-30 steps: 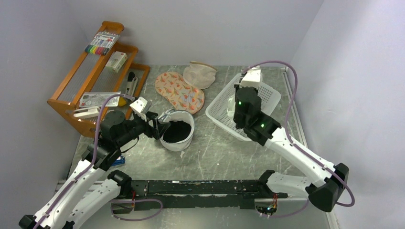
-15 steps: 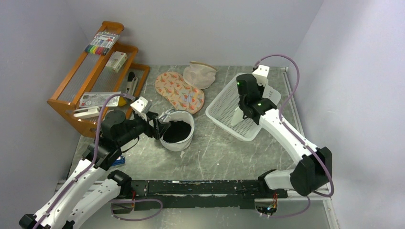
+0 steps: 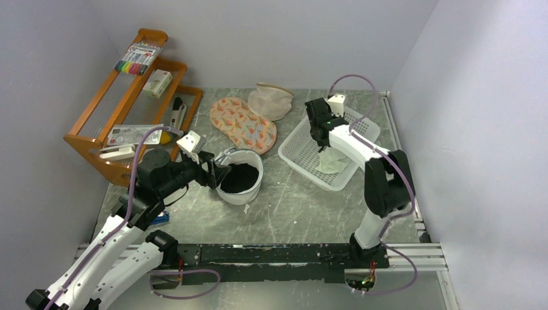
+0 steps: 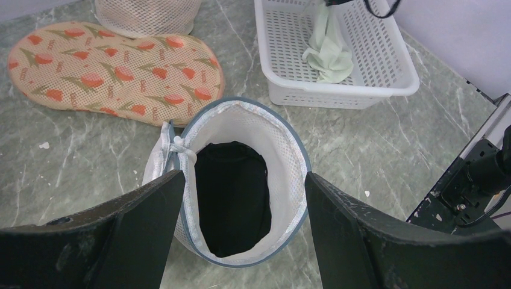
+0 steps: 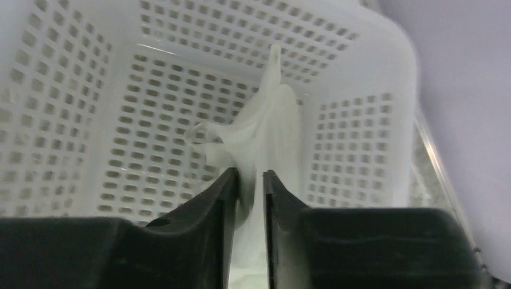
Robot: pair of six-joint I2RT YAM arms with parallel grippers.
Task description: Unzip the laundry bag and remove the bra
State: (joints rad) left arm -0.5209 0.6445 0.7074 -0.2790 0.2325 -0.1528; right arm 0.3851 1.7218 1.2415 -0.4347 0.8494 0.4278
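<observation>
Black bra [image 4: 232, 198] lies inside the unzipped bag [image 4: 286, 150], straddled by the spread left end effector [image 4: 244, 177]. Right end effector [image 5: 250, 180] is releasing a pale cloth [image 5: 271, 120] in the basket [image 5: 108, 120]. Risk: the unrestrained bag may lift with the bra.

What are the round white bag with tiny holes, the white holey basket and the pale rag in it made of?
The round white mesh laundry bag looks like soft matte netting: fine holes, floppy flap. The white slotted basket seems hard plastic: even moulded holes, stiff rim, slight sheen. The pale cloth in it looks like thin fabric, hanging in folds.
</observation>
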